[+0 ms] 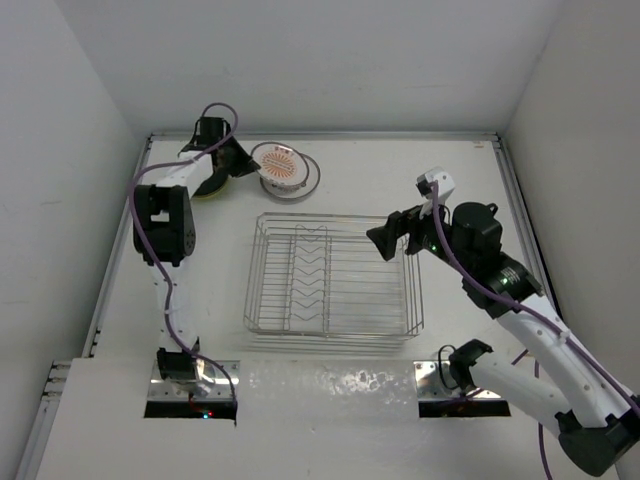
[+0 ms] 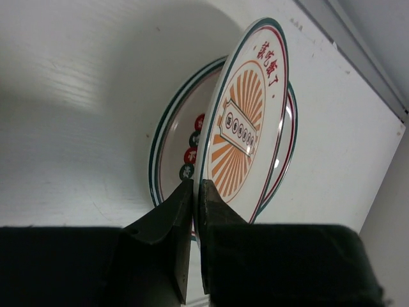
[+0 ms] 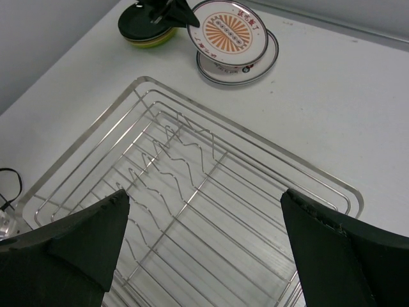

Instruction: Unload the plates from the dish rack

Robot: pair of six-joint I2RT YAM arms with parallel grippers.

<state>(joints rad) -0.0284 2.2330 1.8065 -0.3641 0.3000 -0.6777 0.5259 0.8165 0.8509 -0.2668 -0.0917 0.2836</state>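
L hand (image 2: 195, 185) tight on orange-pattern plate (image 2: 246, 128) rim, over 2nd plate (image 2: 174, 137)

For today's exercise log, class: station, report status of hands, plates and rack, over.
Left hand shut on sunburst plate, tilted over ringed plate lying flat. Right hand open above dish rack. Rack empty. Nothing blocking.

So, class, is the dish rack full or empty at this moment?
Empty. The dish rack shows only bare wire slots in both views of it; the plates are outside it, over the table.
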